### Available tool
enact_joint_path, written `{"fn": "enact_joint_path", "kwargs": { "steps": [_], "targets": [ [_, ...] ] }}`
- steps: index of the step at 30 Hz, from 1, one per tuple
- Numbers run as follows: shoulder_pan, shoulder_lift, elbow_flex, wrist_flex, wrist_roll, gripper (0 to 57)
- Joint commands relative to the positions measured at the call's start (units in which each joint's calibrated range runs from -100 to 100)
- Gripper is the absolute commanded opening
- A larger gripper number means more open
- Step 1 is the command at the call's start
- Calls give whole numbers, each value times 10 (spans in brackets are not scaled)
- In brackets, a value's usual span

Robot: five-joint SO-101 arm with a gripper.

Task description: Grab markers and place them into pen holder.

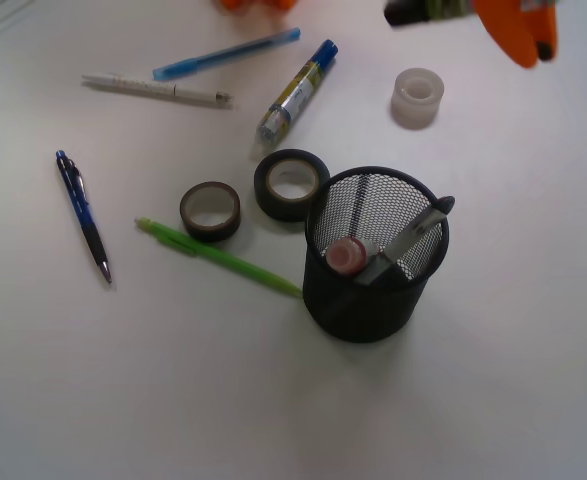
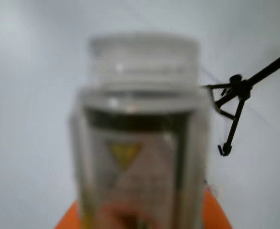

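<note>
Orange fingers [image 1: 513,25] look clamped on a clear-capped marker [image 2: 142,138], up high, well behind the mesh pen holder [image 1: 377,256]. I'd centre it over the rim, tip it upright, then drop beside the pink-capped one [image 1: 346,256].

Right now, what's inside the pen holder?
Inside the pen holder: a marker with a pink-red cap standing upright, and a silver pen leaning on the rim. Their lower parts are hidden by the mesh wall, so anything lying at the bottom can't be seen.
</note>
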Motion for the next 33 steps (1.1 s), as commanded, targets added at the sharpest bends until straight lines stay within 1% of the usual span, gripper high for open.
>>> {"fn": "enact_joint_path", "kwargs": {
  "steps": [1,7,11,17,22,27,30,33],
  "targets": [
    [22,7,-28,-113,-4,4],
    [55,35,-23,-271,-12,4],
    [78,71,-22,-348,-51,4],
    [89,98,-12,-365,-66,4],
    [86,68,152,-388,-102,4],
    [86,20,362,-554,-104,6],
    [92,15,428,-646,-103,6],
    [89,12,454,-676,-102,9]
  ]
}}
